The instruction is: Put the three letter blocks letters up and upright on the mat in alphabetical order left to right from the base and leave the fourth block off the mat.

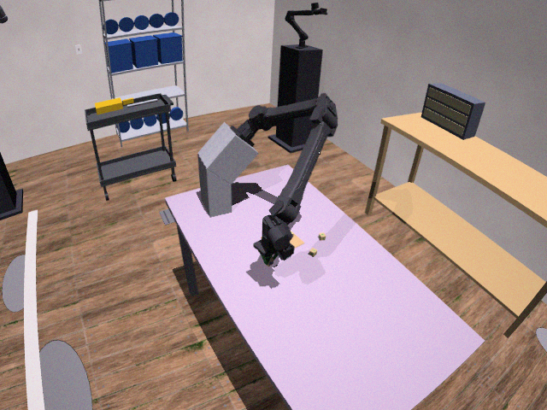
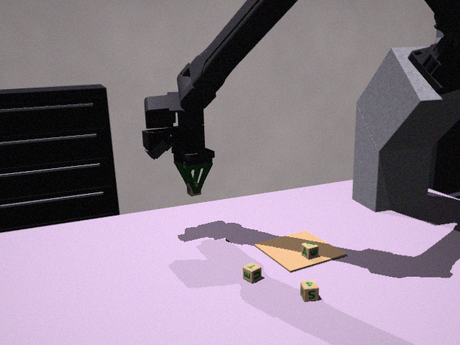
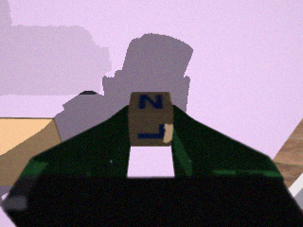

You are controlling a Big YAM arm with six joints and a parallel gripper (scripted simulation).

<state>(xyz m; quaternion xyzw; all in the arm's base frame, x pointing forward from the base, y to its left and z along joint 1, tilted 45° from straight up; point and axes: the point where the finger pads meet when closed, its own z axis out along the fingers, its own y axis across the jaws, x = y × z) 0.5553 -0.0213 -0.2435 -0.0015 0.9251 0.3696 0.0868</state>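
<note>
My gripper [image 2: 193,188] hangs well above the lilac table, to the left of the tan mat [image 2: 300,249]. It is shut on a small wooden block with blue marks [image 3: 151,118], seen close in the wrist view and just visible at the fingertips in the exterior view [image 2: 193,192]. One block with green marks [image 2: 309,250] sits on the mat. Two more blocks lie off the mat on the table: one to its front left [image 2: 252,272] and one in front of it [image 2: 310,290]. In the top view the gripper [image 1: 267,259] is beside the mat [image 1: 296,240], with two blocks [image 1: 313,252] [image 1: 322,236] nearby.
A grey pedestal [image 2: 393,129] holding the arm's base stands at the table's far end. A black drawer cabinet [image 2: 55,152] stands behind the table. A wooden bench [image 1: 467,176] and a cart [image 1: 130,137] stand off the table.
</note>
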